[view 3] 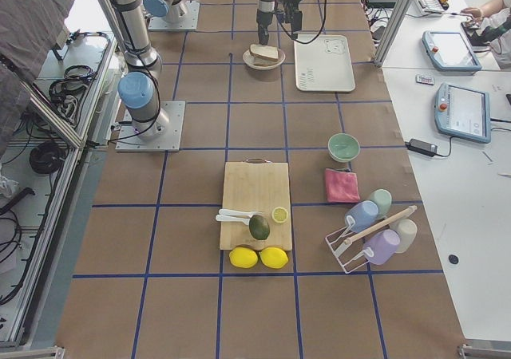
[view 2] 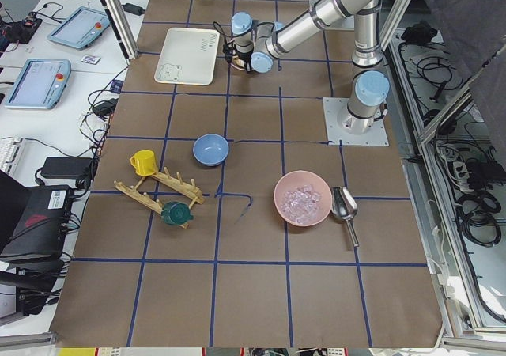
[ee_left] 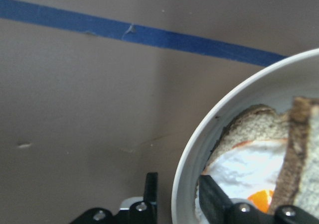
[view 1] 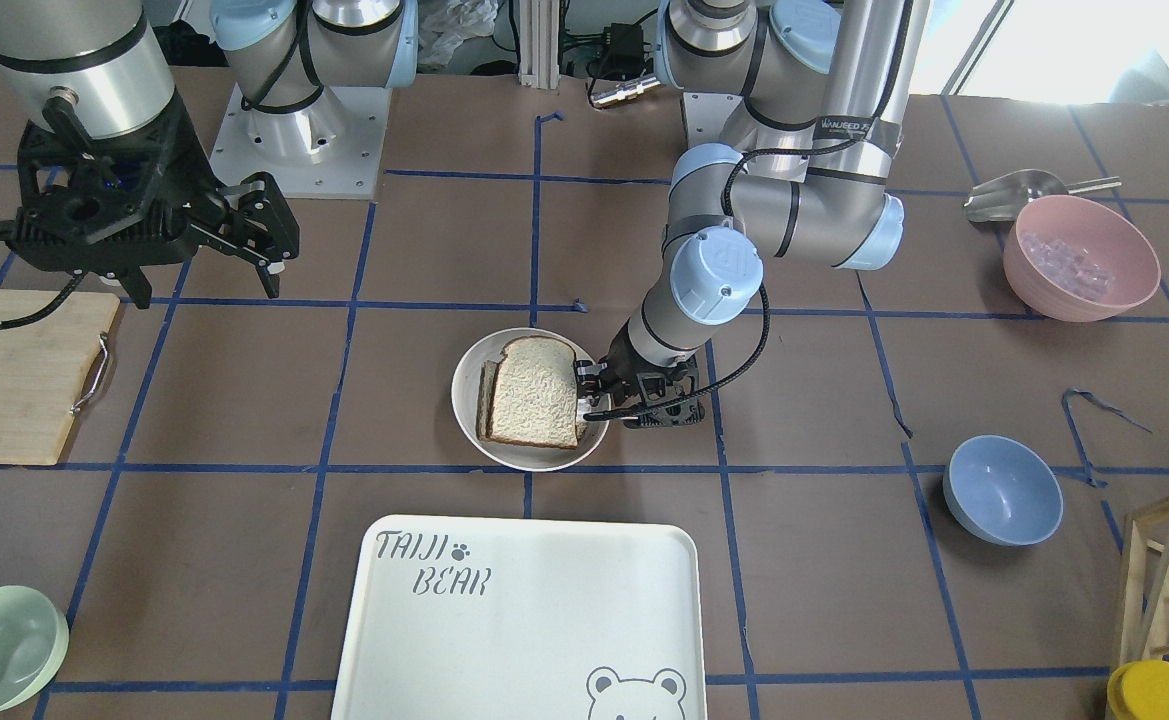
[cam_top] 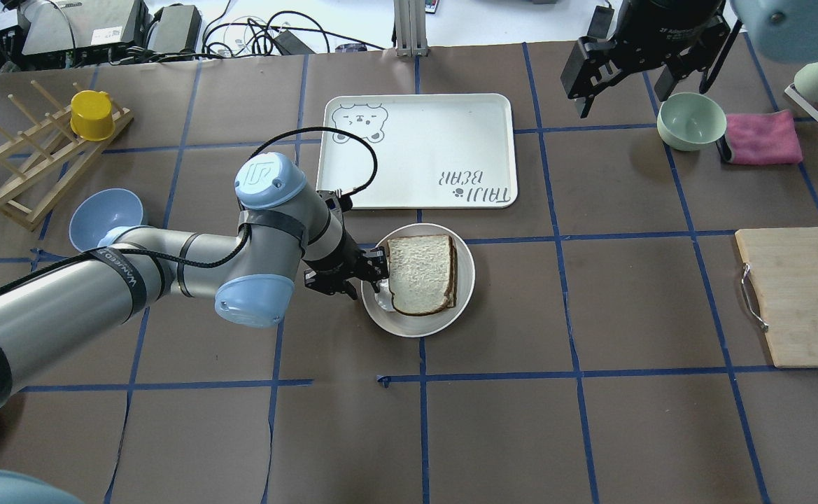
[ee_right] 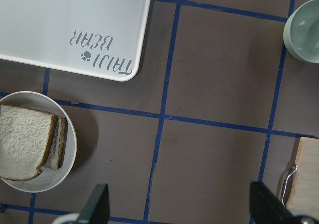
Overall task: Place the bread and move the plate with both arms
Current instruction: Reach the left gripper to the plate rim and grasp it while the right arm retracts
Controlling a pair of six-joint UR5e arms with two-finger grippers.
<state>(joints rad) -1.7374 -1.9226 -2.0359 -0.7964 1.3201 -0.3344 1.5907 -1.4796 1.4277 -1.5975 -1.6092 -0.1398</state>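
Observation:
The round cream plate (view 1: 464,395) (cam_top: 415,329) sits mid-table. On it the bread (view 1: 534,390) (cam_top: 419,273) lies on top of a second slice with egg between them. My left gripper (view 1: 592,392) (cam_top: 375,283) is low at the plate's rim on the robot's left side. In the left wrist view (ee_left: 177,199) one finger stands outside the rim (ee_left: 199,129) and one inside, with a narrow gap at the outer finger. My right gripper (cam_top: 618,91) (ee_right: 182,209) is open and empty, held high and well away from the plate (ee_right: 70,154).
The TAIJI BEAR tray (cam_top: 415,150) lies just beyond the plate. A wooden cutting board (cam_top: 800,294) is on the robot's right. Also there are a green bowl (cam_top: 692,120) and a pink cloth (cam_top: 762,136). A blue bowl (cam_top: 104,217) and a wooden rack (cam_top: 31,168) are on the left.

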